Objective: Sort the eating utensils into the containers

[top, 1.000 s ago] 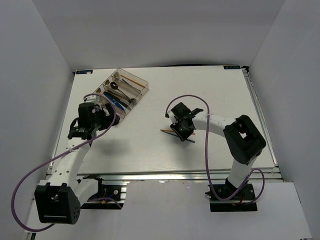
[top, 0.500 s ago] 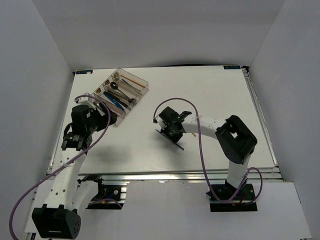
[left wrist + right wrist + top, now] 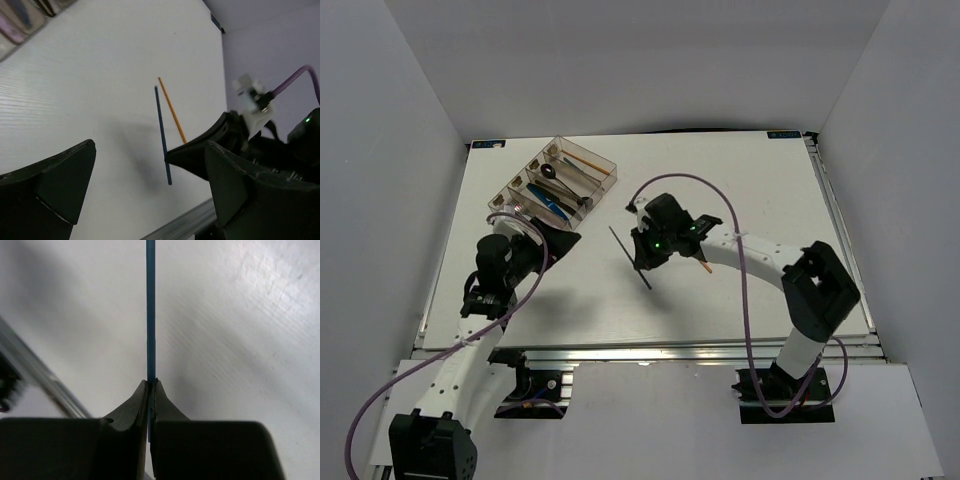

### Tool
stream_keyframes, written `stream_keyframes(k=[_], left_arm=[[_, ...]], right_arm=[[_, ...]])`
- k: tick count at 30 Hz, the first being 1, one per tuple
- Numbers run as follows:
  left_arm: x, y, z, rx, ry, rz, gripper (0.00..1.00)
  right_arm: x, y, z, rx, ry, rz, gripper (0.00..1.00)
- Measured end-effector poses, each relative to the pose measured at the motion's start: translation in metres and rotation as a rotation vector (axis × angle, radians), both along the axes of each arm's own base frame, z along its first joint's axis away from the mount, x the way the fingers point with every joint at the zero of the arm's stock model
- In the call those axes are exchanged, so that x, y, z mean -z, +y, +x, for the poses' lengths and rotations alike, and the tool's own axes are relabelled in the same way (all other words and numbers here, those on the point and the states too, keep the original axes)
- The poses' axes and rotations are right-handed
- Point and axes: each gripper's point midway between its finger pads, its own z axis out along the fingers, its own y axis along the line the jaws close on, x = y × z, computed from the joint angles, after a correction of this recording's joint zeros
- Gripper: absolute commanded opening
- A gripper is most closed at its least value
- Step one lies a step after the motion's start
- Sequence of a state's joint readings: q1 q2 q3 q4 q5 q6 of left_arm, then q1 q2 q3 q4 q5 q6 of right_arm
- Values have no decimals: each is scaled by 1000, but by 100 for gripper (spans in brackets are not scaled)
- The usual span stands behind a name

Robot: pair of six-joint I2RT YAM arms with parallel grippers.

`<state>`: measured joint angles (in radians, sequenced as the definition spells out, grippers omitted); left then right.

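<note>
My right gripper (image 3: pixel 642 256) (image 3: pixel 150 382) is shut on a thin dark blue chopstick (image 3: pixel 629 257) (image 3: pixel 150 310) and holds it above the table's middle; the chopstick also shows in the left wrist view (image 3: pixel 162 132). An orange chopstick (image 3: pixel 701 264) (image 3: pixel 171 109) lies on the table beside it. The clear organizer tray (image 3: pixel 603 166) stands at the back left and holds black spoons, a blue piece and an orange chopstick. My left gripper (image 3: pixel 560 238) (image 3: pixel 150 190) is open and empty, just in front of the tray.
White walls close in the table on the left, back and right. The table's near metal rail (image 3: pixel 650 350) runs along the front. Purple cables (image 3: pixel 680 180) loop over both arms.
My right gripper lifted the blue chopstick off the table and carried it up and left, leaving the orange one behind. My left arm rose a little and shifted slightly to the right, still just in front of the tray.
</note>
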<state>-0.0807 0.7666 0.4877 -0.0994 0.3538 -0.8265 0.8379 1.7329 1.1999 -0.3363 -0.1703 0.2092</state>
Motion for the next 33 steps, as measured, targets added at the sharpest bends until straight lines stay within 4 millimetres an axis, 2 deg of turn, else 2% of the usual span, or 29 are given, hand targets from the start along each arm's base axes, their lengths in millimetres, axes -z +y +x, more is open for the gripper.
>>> stream_keyframes(k=[3,6,9,12,16,17,22,23,24,28,29,30,31,33], left_arm=[[-4,-24,-2,76,-21,-62,98],[-15,-49,-2,150,-62,-105,98],[-25,-67,-4,206,-99,-140,98],[-28,-75,-4,232,-115,-149,96],[-22,-78,1,228,-97,-153,74],[-21,-79,2,226,-93,-155,58],[-26,-86,7,239,-100,-181,24],[-29,-89,8,244,-106,-186,10],[-32,-91,9,249,-111,-194,1],[-42,-98,11,270,-137,-210,0],[-42,-98,12,269,-135,-210,0],[-41,-98,13,265,-131,-211,0],[-40,-97,15,256,-126,-208,0],[-37,-94,24,214,-101,-185,0]], right_arm=[[-43,16,8,41,-11,170,0],[-79,35,1,22,14,332,0],[-98,46,-10,-14,63,424,0],[-106,50,-20,-40,92,470,0],[-120,52,-30,-74,116,516,0],[-124,52,-31,-81,116,526,0],[-127,52,-34,-88,130,539,0],[-127,52,-34,-87,131,539,0],[-128,52,-34,-88,131,539,0],[-129,53,-31,-83,120,544,0],[-129,52,-30,-79,118,545,5],[-129,52,-28,-73,117,545,18],[-129,51,-26,-64,115,543,44],[-127,47,-21,-33,110,540,82]])
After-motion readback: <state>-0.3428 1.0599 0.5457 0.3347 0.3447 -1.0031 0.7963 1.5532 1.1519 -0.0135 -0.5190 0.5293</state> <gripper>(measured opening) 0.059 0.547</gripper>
